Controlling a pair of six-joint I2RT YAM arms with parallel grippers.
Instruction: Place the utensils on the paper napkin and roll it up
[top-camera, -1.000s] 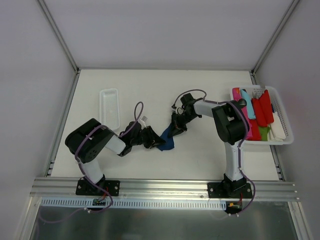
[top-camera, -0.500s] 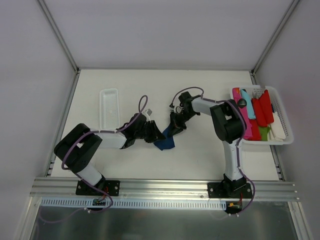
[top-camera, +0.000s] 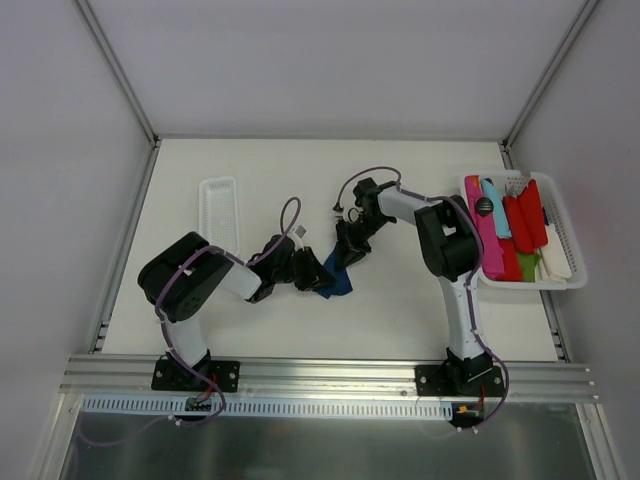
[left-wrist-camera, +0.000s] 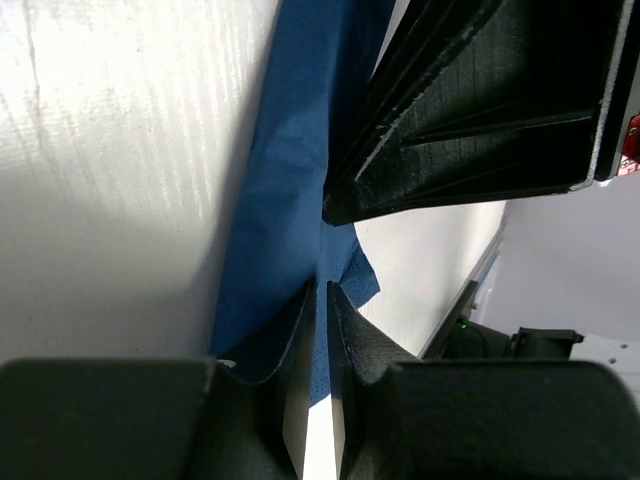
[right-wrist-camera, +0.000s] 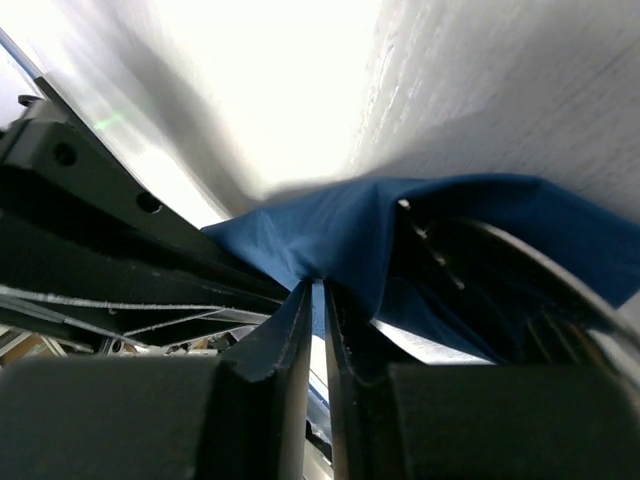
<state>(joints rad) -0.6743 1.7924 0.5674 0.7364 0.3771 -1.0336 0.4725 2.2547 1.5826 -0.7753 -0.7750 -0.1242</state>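
Observation:
The dark navy paper napkin (top-camera: 337, 281) is bunched up at the table's middle, held between both grippers. My left gripper (top-camera: 316, 272) is shut on one edge of it; in the left wrist view the blue sheet (left-wrist-camera: 290, 150) runs into the closed jaws (left-wrist-camera: 322, 292). My right gripper (top-camera: 346, 257) is shut on another part of the napkin (right-wrist-camera: 330, 230), pinched at its jaw tips (right-wrist-camera: 318, 290). A dark shiny curved shape (right-wrist-camera: 500, 270) shows under the fold in the right wrist view; I cannot tell whether it is the spoon. No silver utensil shows plainly in any view.
A long white plastic tray (top-camera: 220, 212) lies at the back left. A white basket (top-camera: 566, 230) at the right edge holds red, pink and turquoise folded napkins (top-camera: 518, 222). The two grippers are almost touching.
The left arm's elbow swung out and back while its gripper crept right, still on the napkin. The right gripper shifted slightly left. The napkin stays bunched between them.

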